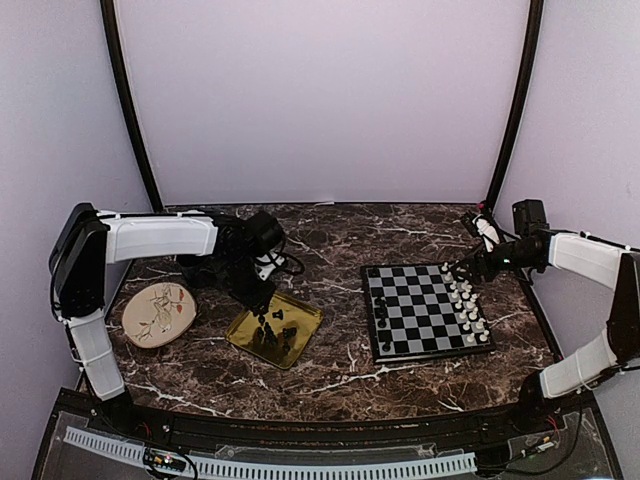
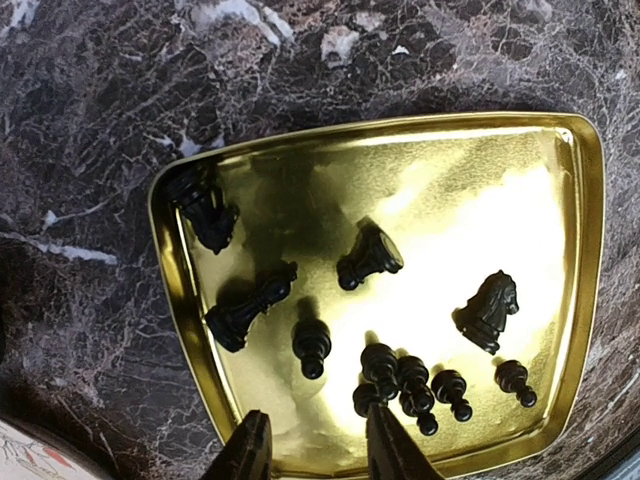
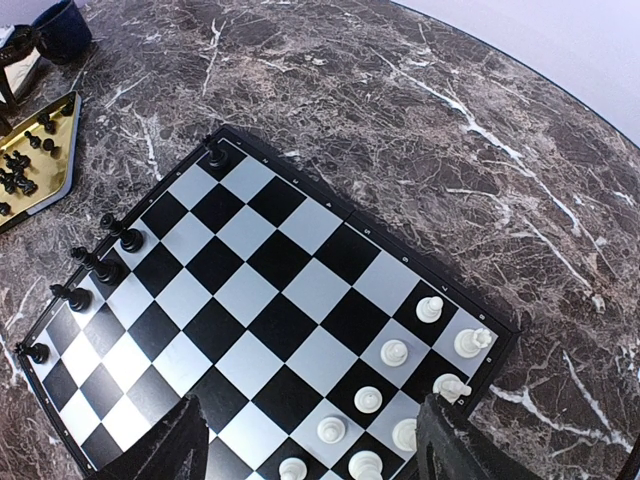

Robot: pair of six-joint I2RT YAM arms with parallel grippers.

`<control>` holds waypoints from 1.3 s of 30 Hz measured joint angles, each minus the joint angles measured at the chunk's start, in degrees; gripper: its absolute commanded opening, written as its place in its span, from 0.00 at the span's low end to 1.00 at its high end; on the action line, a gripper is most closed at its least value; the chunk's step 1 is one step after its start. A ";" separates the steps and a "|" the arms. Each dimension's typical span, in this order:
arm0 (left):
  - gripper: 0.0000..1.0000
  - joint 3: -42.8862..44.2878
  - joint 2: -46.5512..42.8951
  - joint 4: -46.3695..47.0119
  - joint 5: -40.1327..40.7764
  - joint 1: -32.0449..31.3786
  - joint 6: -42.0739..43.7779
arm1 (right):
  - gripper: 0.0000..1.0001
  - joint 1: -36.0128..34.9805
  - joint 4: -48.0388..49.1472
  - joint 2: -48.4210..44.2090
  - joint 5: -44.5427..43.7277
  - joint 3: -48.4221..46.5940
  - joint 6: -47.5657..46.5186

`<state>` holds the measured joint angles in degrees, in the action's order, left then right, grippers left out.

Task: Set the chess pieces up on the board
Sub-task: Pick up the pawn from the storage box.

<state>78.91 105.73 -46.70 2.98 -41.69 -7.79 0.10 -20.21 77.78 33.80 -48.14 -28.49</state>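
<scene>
1. So, partway done: white pieces [image 1: 468, 300] line the right edge of the board [image 1: 420, 310], but only a few black pieces [image 3: 105, 268] stand on its opposite edge.
2. The remaining black ones [image 2: 370, 258] lie in the gold tray [image 2: 165, 250], left of the board on the table [image 1: 350, 240]. Some are tipped over.
3. Left fingers [image 2: 250, 450] hang over the tray with a narrow gap and nothing gripped. The pawn cluster [image 2: 410, 385] sits just ahead of them, not between.
4. Right fingers [image 3: 180, 445] are spread wide over the board's white side, empty.

Strong overhead glare washes the gold tray [image 2: 470, 200]; shadows soft.
</scene>
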 measured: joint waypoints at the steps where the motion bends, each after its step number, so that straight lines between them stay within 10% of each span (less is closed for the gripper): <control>1: 0.33 -0.26 0.44 0.35 -0.42 0.07 -0.17 | 0.72 0.00 0.02 0.00 0.00 0.00 0.00; 39: 0.02 3.17 6.03 2.56 -1.03 0.55 -0.79 | 0.71 0.00 0.02 0.00 -0.17 0.00 0.00</control>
<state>82.08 111.77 -44.14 1.96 -41.15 -8.58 0.10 -20.18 77.78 33.63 -48.14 -28.49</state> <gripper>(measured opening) 0.082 0.715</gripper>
